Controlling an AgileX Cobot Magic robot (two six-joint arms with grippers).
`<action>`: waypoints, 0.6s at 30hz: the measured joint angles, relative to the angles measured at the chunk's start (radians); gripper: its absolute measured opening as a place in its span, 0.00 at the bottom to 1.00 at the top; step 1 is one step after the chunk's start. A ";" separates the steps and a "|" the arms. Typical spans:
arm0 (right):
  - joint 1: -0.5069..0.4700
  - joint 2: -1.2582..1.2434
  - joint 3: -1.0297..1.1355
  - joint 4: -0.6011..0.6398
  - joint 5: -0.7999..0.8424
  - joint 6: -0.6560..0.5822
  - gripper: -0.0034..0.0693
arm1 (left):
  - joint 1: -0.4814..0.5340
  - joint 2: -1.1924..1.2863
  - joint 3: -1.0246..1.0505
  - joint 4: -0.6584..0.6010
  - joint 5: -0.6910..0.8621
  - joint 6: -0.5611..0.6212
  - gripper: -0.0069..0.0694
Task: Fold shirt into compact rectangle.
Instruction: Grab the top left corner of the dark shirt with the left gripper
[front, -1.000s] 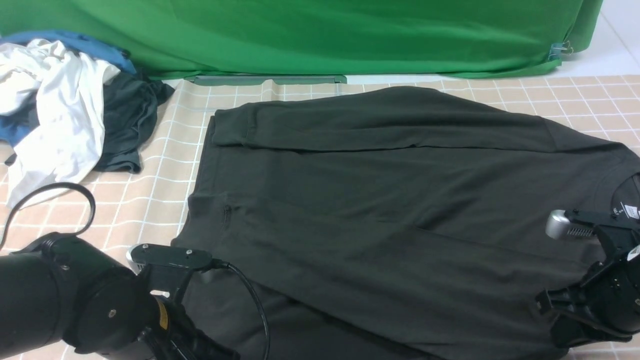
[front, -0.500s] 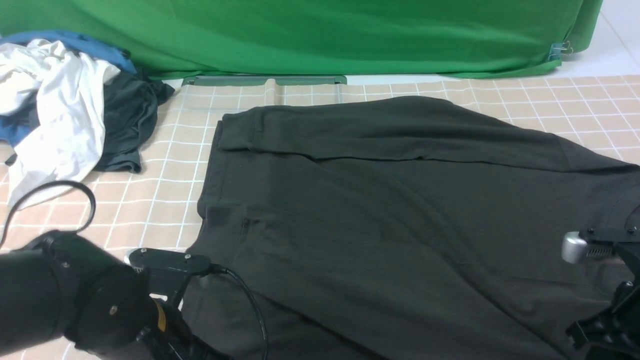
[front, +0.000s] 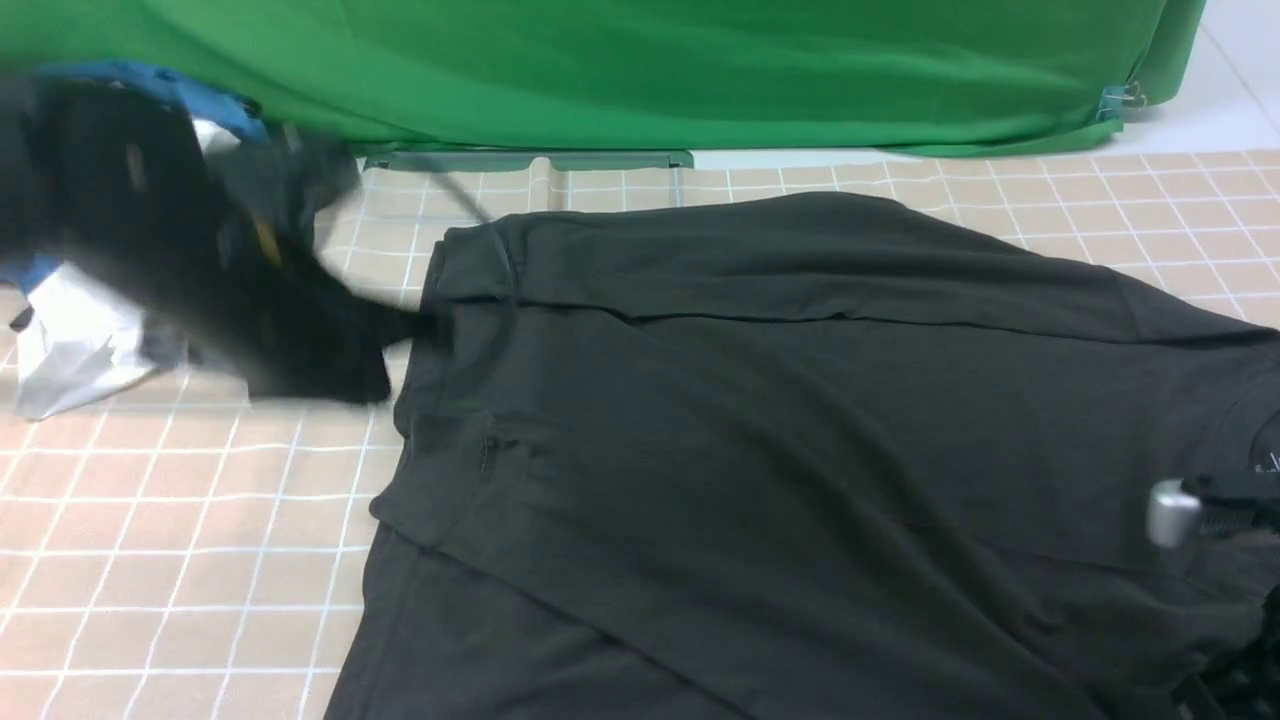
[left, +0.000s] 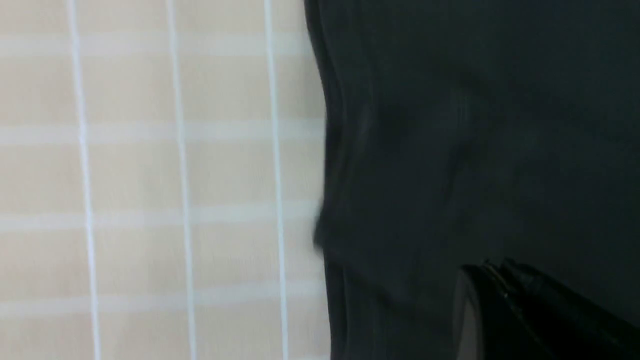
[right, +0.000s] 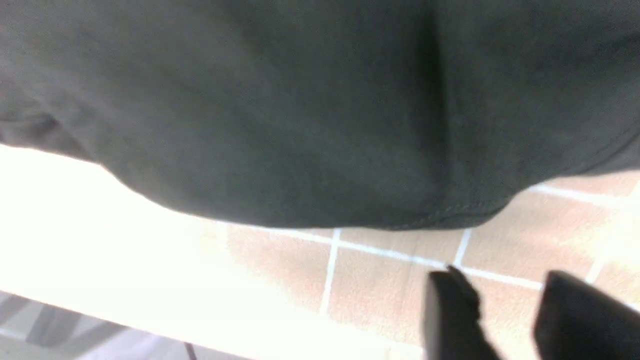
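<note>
The black shirt lies spread over the checked tablecloth, its far side folded inward and its collar at the right edge. My left arm is a blur at the far left, and its gripper reaches the shirt's left edge. In the left wrist view that gripper is shut over the dark shirt; no cloth shows between its jaws. My right gripper stands open over bare tablecloth, just short of the shirt's hem. Only the right arm's wrist part shows in the front view.
A pile of white and blue clothes sits at the far left, partly behind my left arm. A green backdrop closes off the back. Bare tablecloth shows at the front left. The table's near edge runs close to my right gripper.
My left arm has swung from the front left corner up to the shirt's far left edge. My right gripper has opened and drawn back toward the front right.
</note>
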 joint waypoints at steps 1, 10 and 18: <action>0.000 -0.033 0.000 0.000 -0.008 -0.005 0.32 | 0.020 0.040 -0.054 -0.008 0.004 0.013 0.11; 0.000 -0.248 0.000 0.002 -0.073 -0.023 0.11 | 0.069 0.443 -0.463 -0.020 0.042 0.083 0.15; 0.000 -0.254 0.000 0.002 -0.078 -0.026 0.13 | 0.069 0.698 -0.693 0.034 0.042 0.109 0.44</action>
